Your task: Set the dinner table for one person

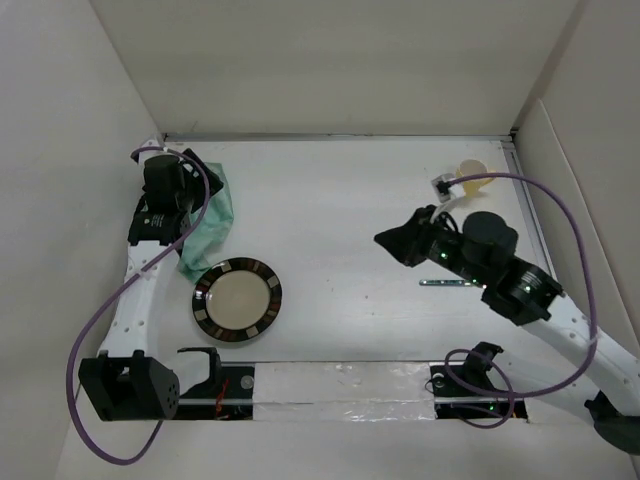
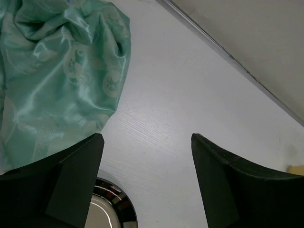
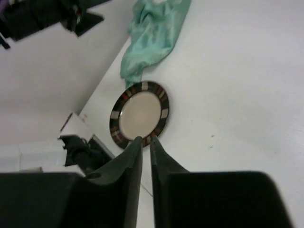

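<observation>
plate (image 1: 237, 301) is down on the dinner table (image 1: 340, 190). utensil (image 1: 445, 283) lies well right of the plate, long axis pointing at it, under the right arm, so the right gripper (image 3: 146, 140) is closer, fingers pinched together on nothing. left gripper (image 2: 147, 137) hangs spread apart by the cloth (image 2: 57, 80) just past the plate

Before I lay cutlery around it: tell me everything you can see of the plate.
The plate is round, with a plain cream centre and a broad dark rim broken by lighter and reddish blocks; it looks like glazed ceramic. It lies flat, right way up and empty, on the white table, in its near-left part. The green cloth ends right at its far rim; contact cannot be told. Nothing grips it.
</observation>
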